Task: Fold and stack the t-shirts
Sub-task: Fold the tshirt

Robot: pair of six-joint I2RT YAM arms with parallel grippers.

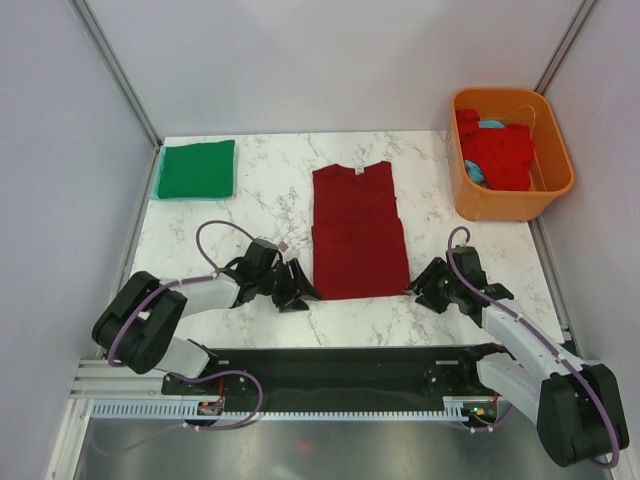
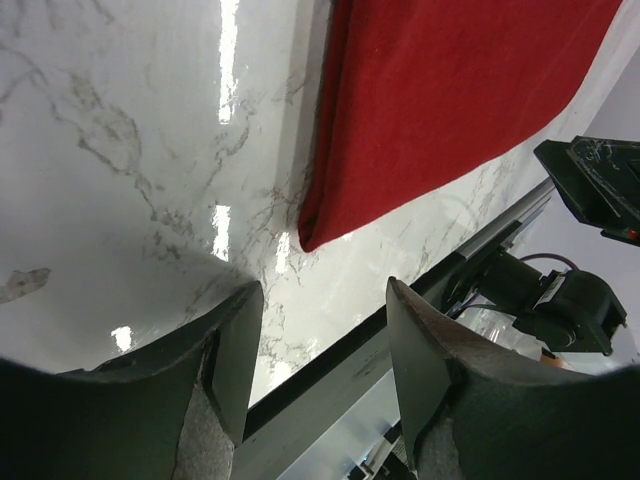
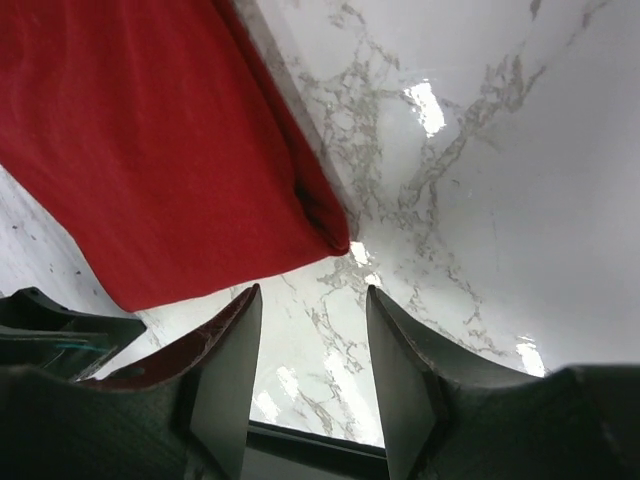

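Note:
A dark maroon t-shirt [image 1: 357, 232] lies flat on the marble table, sleeves folded in, collar at the far end. A folded bright green t-shirt [image 1: 197, 168] lies at the far left corner. My left gripper [image 1: 296, 291] is open and empty, low on the table just left of the maroon shirt's near left corner [image 2: 325, 225]. My right gripper [image 1: 425, 284] is open and empty, just right of the shirt's near right corner [image 3: 325, 225]. Brighter red and light blue shirts [image 1: 497, 150] lie bunched in the orange tub.
The orange plastic tub [image 1: 500, 200] stands at the far right corner. Grey walls close in the table on the left, back and right. A black rail [image 1: 340, 362] runs along the near edge between the arm bases.

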